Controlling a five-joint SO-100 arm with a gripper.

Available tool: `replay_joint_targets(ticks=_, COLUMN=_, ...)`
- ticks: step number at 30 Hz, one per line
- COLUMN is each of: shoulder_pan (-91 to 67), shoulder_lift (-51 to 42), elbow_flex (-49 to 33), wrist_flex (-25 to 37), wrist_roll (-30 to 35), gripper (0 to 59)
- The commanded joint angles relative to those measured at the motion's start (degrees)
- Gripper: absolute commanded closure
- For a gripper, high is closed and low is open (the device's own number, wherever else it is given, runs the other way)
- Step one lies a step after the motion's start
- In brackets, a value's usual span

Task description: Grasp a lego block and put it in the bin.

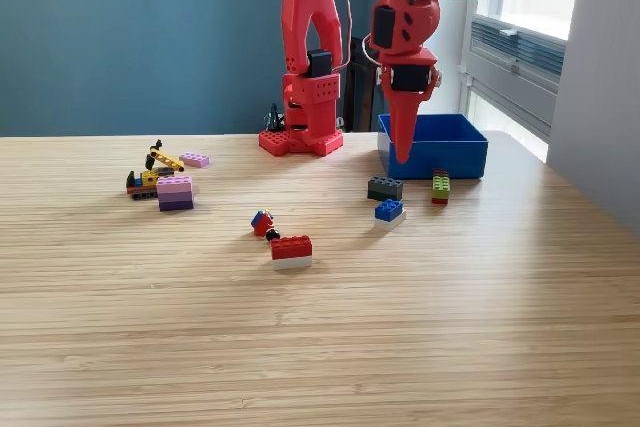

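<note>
Gripper (404, 152) (jaws part open) – over bin (470, 160) front-left wall

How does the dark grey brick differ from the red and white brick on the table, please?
The dark grey brick is dark grey stacked on dark green; the red and white brick is red stacked on white. The dark grey brick lies close to the bin; the red and white brick lies nearer the camera, mid-table. Both rest flat, studs up, untouched.

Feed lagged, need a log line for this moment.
end effector: part open, empty, over bin's front-left wall | bin: no brick seen inside | nearest: dark grey brick
</note>
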Motion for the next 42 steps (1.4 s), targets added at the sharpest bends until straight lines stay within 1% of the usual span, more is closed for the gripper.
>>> replay_joint_targets(ticks=1, shoulder_pan=2.2, shoulder_lift=3.9, elbow_flex=1.5, wrist_flex=-3.8, wrist_roll=4.0, gripper=21.5)
replay_joint_targets(ticks=5, shoulder_pan=2.9, shoulder_lift=3.9, elbow_flex=4.5, wrist_flex=-9.0, wrist_roll=6.1, gripper=20.3)
replay_joint_targets(ticks=7, shoulder_pan=3.9, shoulder_lift=3.9, elbow_flex=5.6, wrist_flex=-11.1, wrist_roll=6.2, gripper=21.4)
replay_joint_targets(ticks=10, shoulder_pan=4.7, shoulder_lift=3.9, elbow_flex=7.9, wrist_flex=-14.3, wrist_roll=6.9, gripper=24.3)
replay_joint_targets(ticks=16, shoulder_pan=4.5, shoulder_lift=3.9, elbow_flex=12.9, wrist_flex=-20.3, wrist_roll=7.6, gripper=32.1)
replay_joint_targets(ticks=19, shoulder_pan=4.4, shoulder_lift=3.9, elbow_flex=14.9, wrist_flex=-22.3, wrist_roll=7.6, gripper=33.4)
replay_joint_targets(ticks=23, shoulder_pan=4.4, shoulder_lift=3.9, elbow_flex=16.9, wrist_flex=-24.3, wrist_roll=7.6, gripper=35.0)
replay_joint_targets(ticks=26, shoulder_pan=4.4, shoulder_lift=3.9, elbow_flex=17.6, wrist_flex=-24.8, wrist_roll=7.6, gripper=38.6)
replay_joint_targets(ticks=28, shoulder_pan=4.5, shoulder_lift=3.9, elbow_flex=17.8, wrist_flex=-25.0, wrist_roll=7.6, gripper=42.7)
replay_joint_targets(ticks=30, shoulder_pan=4.6, shoulder_lift=3.9, elbow_flex=18.1, wrist_flex=-25.4, wrist_roll=7.6, gripper=48.1)
replay_joint_targets(ticks=32, shoulder_pan=4.6, shoulder_lift=3.9, elbow_flex=18.6, wrist_flex=-26.0, wrist_roll=7.3, gripper=56.4)
replay_joint_targets(ticks=35, shoulder_pan=4.6, shoulder_lift=3.9, elbow_flex=19.3, wrist_flex=-27.2, wrist_roll=7.0, gripper=58.5)
replay_joint_targets(ticks=42, shoulder_pan=4.5, shoulder_lift=3.9, elbow_flex=18.5, wrist_flex=-27.2, wrist_roll=3.1, gripper=58.5)
